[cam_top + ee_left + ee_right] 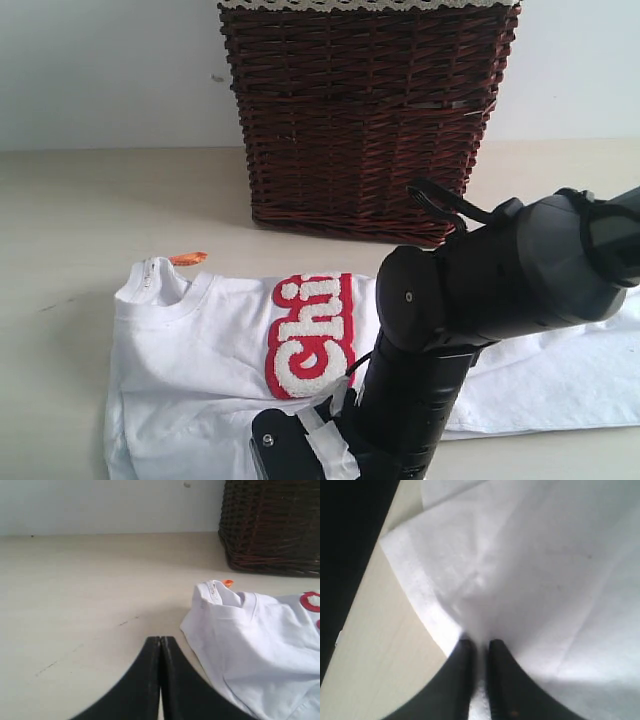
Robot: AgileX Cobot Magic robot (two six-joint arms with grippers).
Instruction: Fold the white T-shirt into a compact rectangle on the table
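The right gripper (pixel 477 645) has its two black fingers (pixel 462 675) almost together, and a thin fold of the white T-shirt (pixel 545 580) sits pinched between them, near an edge of the cloth. Next to this edge, the pale table (pixel 385 670) is bare. Around the fingertips the cloth is smooth, with some soft creases that run away from the pinched place.

The left gripper (pixel 160 639) is closed, with finger against finger and nothing between them. It is high over bare table, short of the shirt's shoulder edge. It does not touch the surface.

In the exterior view the T-shirt lies spread flat on the table, in front of the dark brown wicker basket (pixel 365 110) and apart from it. Its ribbed round collar (pixel 165 290) points to the left of that view, and the small orange tag (pixel 188 258) sticks out above the neck. The red band (pixel 310 335) with fuzzy white letters runs across the chest, turned sideways. The black right arm (pixel 470 290) hides part of it, so only "Chi" can be read. The rest of the shirt continues to the right behind this arm, white and lightly wrinkled.
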